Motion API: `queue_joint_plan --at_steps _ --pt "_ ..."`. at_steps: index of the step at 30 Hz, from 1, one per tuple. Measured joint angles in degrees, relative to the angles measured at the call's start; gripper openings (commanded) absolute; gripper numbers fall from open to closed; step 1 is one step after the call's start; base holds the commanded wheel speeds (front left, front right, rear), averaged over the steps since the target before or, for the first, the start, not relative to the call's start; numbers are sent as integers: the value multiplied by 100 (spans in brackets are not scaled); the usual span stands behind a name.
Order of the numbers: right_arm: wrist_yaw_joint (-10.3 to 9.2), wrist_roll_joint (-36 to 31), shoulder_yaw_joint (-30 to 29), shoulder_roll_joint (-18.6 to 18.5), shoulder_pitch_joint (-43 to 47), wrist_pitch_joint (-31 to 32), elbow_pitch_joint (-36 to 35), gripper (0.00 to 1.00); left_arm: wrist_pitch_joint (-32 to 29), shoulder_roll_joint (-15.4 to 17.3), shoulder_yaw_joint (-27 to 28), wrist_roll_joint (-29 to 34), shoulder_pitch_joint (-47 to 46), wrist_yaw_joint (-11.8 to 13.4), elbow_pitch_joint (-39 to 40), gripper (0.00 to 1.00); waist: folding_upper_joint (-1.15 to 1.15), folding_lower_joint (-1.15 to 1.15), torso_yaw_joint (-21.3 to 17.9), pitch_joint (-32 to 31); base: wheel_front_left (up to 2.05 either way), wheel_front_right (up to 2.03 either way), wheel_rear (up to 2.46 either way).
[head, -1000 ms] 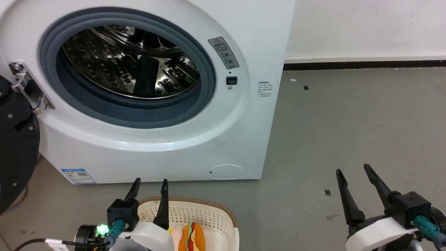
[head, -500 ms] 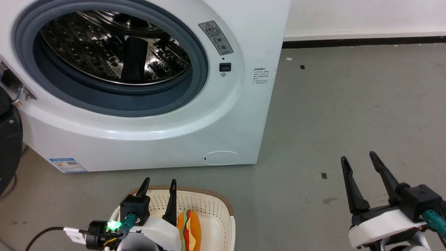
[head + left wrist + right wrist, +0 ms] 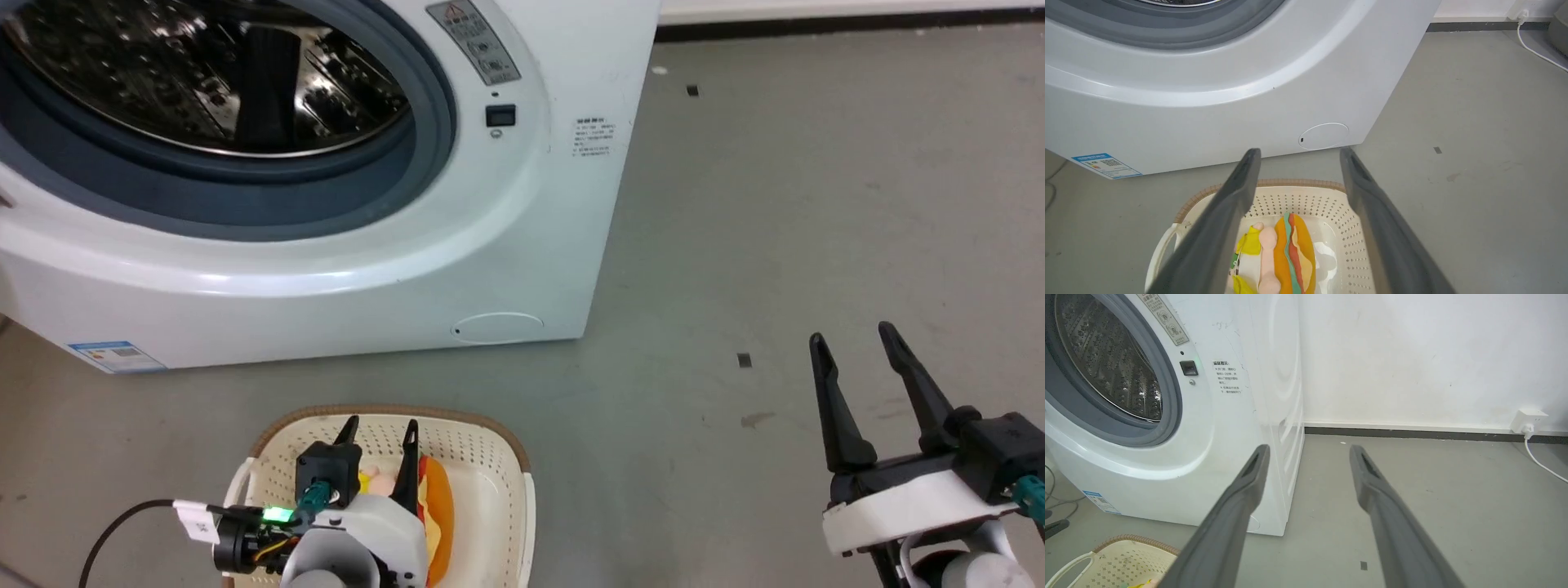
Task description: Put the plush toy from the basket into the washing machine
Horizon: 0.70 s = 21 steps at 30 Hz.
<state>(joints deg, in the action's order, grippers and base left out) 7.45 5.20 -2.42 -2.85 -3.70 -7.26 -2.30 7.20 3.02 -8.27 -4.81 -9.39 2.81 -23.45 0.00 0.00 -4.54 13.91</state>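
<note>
The plush toy [image 3: 1286,253] lies in the cream basket [image 3: 490,457], its orange hamburger cushion [image 3: 437,506] beside a pink limb and yellow bits. My left gripper [image 3: 380,425] hovers open above the basket's middle, fingers pointing toward the washing machine [image 3: 326,269]; in the left wrist view its fingers [image 3: 1237,200] straddle the toy from above without touching it. The washer's porthole stands open, showing grey seal and steel drum [image 3: 204,73]. My right gripper [image 3: 853,343] is open and empty over bare floor at the right; the right wrist view shows the washing machine [image 3: 1180,428] and the basket [image 3: 1126,559].
The basket [image 3: 1347,228] sits on grey floor just in front of the washer's base. A white wall with dark skirting [image 3: 1412,433] runs behind, with a socket and white cable [image 3: 1529,420] at the far right. Open floor [image 3: 775,204] spreads to the washer's right.
The head camera has tilted downward, so the washer slid up the view and more of the basket shows. My left gripper now sits lower over the toy. Both grippers stay open.
</note>
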Motion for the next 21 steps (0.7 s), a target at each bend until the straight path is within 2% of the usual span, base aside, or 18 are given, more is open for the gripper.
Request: queue_joint_plan --at_steps 7,21 --pt "0 45 -42 0 -118 -77 -53 100 94 97 26 -159 -348 -98 -545 100 0 0 -101 345 0 0 0" --pt "0 194 -57 0 -394 -252 -197 100 254 326 36 -404 -1099 -133 -1807 100 0 0 -276 1112 0 0 0"
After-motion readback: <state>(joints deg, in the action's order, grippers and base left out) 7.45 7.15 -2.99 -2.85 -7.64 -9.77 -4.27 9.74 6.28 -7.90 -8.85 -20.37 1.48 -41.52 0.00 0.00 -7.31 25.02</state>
